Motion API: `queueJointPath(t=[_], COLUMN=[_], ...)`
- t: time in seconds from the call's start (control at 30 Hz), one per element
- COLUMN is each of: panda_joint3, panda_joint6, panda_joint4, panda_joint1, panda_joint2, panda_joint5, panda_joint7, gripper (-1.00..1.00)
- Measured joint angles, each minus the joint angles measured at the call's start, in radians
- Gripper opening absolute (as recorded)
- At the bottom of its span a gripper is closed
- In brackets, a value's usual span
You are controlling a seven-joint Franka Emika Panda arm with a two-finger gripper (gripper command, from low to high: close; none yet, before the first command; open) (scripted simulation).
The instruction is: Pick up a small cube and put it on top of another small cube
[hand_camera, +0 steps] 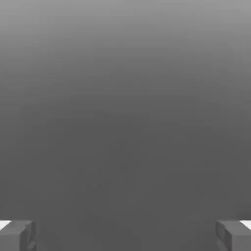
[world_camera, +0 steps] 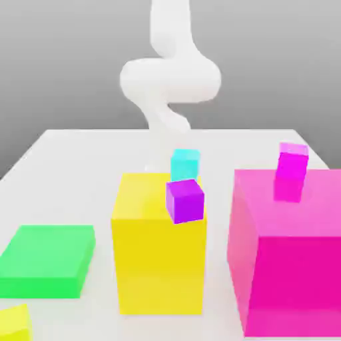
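The small yellow cube lies at the front corner of the table on the exterior view's left, partly cut off by the picture's edge. A small purple cube sits on the front edge of the tall yellow block. On the back edge of that block a small cyan cube shows. A small magenta cube rests on the big magenta block. In the hand view my gripper is open, its grey fingertips far apart with nothing between them, facing plain grey.
The white arm rises at the back of the white table. A flat green block lies on the exterior view's left, just behind the small yellow cube. The tall yellow and big magenta blocks stand close together.
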Motion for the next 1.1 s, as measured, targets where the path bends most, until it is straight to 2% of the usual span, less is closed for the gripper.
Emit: queueJointPath(t=[0.33, 0.63, 1.0, 1.1], panda_joint3=[-0.127, -0.235, -0.194, -0.165], panda_joint6=[0.086, 0.165, 0.257, 0.326], panda_joint4=[0.038, 0.071, 0.114, 0.135], panda_joint1=[-0.017, -0.069, -0.254, -0.287], panda_joint2=[0.365, 0.695, 1.104, 1.212], panda_joint5=[-0.055, 0.022, 0.181, 0.217], panda_joint7=[-0.235, -0.53, -0.931, -0.976], gripper=[0.0, 0.0, 0.0, 0.0])
